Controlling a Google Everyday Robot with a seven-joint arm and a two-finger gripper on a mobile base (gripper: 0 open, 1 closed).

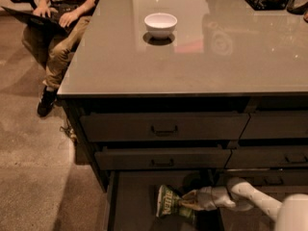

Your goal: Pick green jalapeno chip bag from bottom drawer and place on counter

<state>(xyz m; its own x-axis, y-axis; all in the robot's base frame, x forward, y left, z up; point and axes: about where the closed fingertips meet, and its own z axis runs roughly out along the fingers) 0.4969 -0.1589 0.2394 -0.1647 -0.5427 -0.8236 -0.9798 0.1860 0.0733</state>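
The chip bag point(169, 205) lies inside the open bottom drawer point(134, 201), near the middle of the drawer floor. Its long axis runs left to right along the drawer's width. The white lettered band forms the left end, and the green body extends to the right.

The gripper point(191, 199) is also inside the bottom drawer, reaching in from the drawer's right side. The bag lies directly to the left of the jaws, in line with them. The jaws appear closed on the bag's right end, with the foil bunched between them. The lettered end projects free, away from the wrist.

The coming move is judged to be a lift out of the bottom drawer. The bag trails left of the jaws, so that end must clear the drawer front and the closed drawers point(163, 126) directly above it.

The counter point(120, 66) sits above the bottom drawer. A white bowl point(160, 24) stands on it, well above and behind the drawer.
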